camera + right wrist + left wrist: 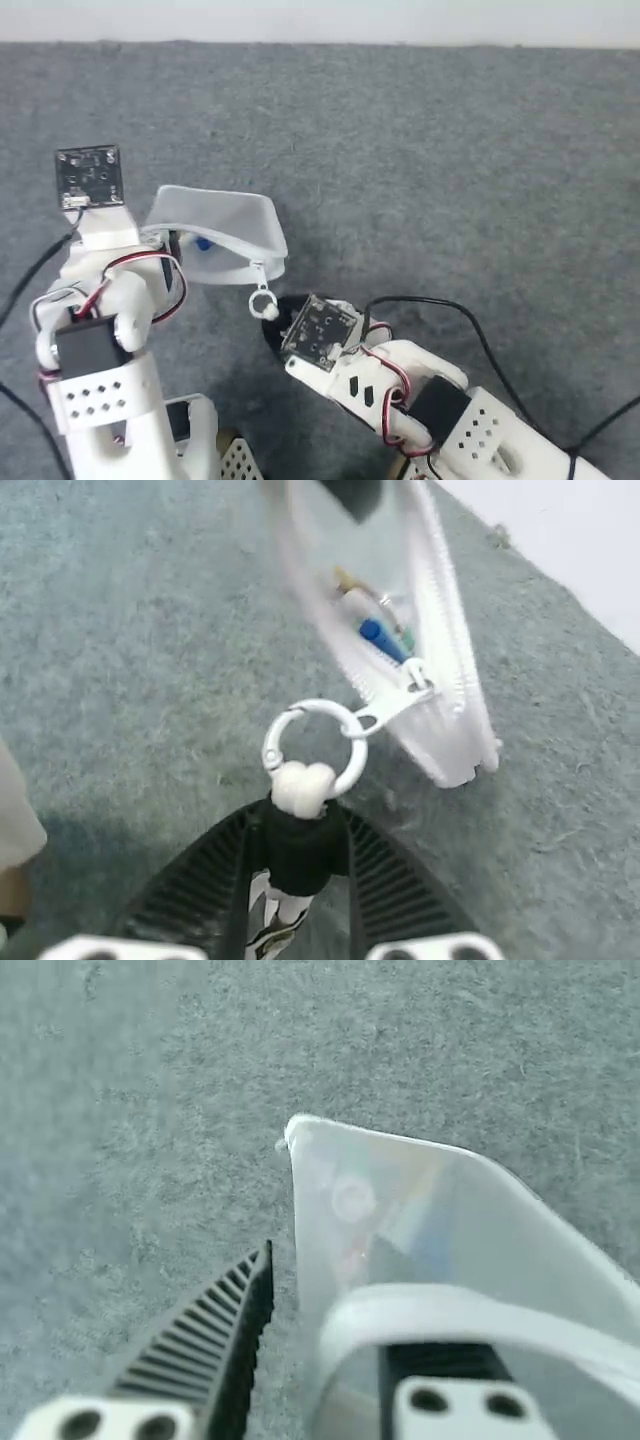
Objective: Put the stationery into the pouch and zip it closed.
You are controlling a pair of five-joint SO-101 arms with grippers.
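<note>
One translucent pouch stands on the grey carpet, its mouth partly unzipped. The left gripper straddles its end wall, with one finger outside and the other inside. The right gripper has its fingers pressed together on the zipper pull, just below its single ring. Inside lies stationery: one blue-tipped piece and at least one pale one.

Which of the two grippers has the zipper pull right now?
The right gripper, its jaws shut on the dark tab hanging from the zipper ring. The left gripper is at the mouth of the pouch instead.
</note>
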